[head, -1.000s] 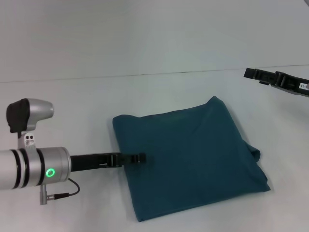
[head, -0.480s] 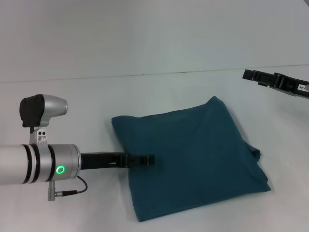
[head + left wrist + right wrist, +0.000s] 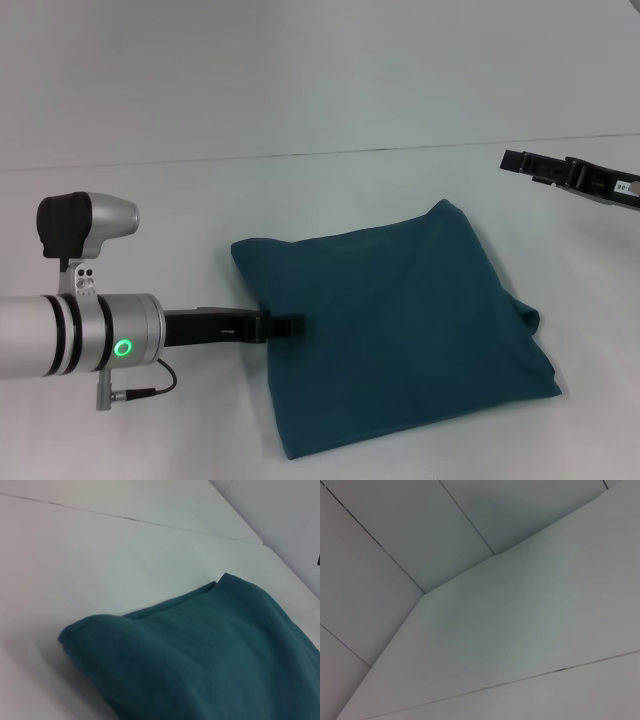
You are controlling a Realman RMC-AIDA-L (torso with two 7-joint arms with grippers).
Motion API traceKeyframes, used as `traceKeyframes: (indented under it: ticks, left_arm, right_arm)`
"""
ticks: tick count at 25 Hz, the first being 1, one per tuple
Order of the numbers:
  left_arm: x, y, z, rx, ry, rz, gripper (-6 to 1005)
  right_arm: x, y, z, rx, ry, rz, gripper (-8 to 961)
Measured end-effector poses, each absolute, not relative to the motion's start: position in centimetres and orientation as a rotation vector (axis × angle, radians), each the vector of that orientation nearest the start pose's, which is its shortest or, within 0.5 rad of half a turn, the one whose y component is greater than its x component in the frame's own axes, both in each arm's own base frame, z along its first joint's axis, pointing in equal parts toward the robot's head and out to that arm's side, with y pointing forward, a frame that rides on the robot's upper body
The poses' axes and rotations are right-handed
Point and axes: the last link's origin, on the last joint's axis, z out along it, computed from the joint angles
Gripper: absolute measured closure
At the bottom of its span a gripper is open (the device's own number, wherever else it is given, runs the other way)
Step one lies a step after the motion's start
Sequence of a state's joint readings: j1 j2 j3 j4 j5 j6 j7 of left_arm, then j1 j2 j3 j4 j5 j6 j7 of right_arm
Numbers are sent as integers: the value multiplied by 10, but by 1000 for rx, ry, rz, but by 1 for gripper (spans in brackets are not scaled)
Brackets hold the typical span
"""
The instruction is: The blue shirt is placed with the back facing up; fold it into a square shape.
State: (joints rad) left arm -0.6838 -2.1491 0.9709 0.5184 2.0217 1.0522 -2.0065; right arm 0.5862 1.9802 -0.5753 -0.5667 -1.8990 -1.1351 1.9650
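The table point(image 3: 330, 90) carries the shirt point(image 3: 400, 330), folded into a rough square at centre right, plain teal side up; no print is readable on it. My left gripper point(image 3: 285, 324) rests at the shirt's left edge, and whether its jaws are open I cannot tell. My right gripper point(image 3: 520, 162) hangs apart at far right, cut off by the frame edge, jaw state undeterminable; its small white label is illegible.

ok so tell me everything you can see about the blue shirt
The blue shirt is dark teal, soft-looking cloth, already folded into a rough square of stacked layers lying flat on the white table. A bit of cloth pokes out at its right edge. The left gripper sits at its left edge; contact is unclear. No print shows.
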Motion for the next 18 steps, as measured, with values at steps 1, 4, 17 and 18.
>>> traceKeyframes:
  ticks: [1,4,17,18]
  left_arm:
    - [-237,373,-82,-2480,-1372,-435,348]
    - [-236,374,-82,-2481,-1368,-435,412]
    - [-233,386,-74,-2452,-1318,-428,902]
    - [-233,389,-72,-2444,-1309,-428,923]
  right_arm:
    - [305,399,61,-1990,1391,822,128]
    - [306,398,61,-1991,1392,822,128]
    - [305,398,57,-1993,1396,822,129]
    - [305,398,56,-1993,1398,823,129]
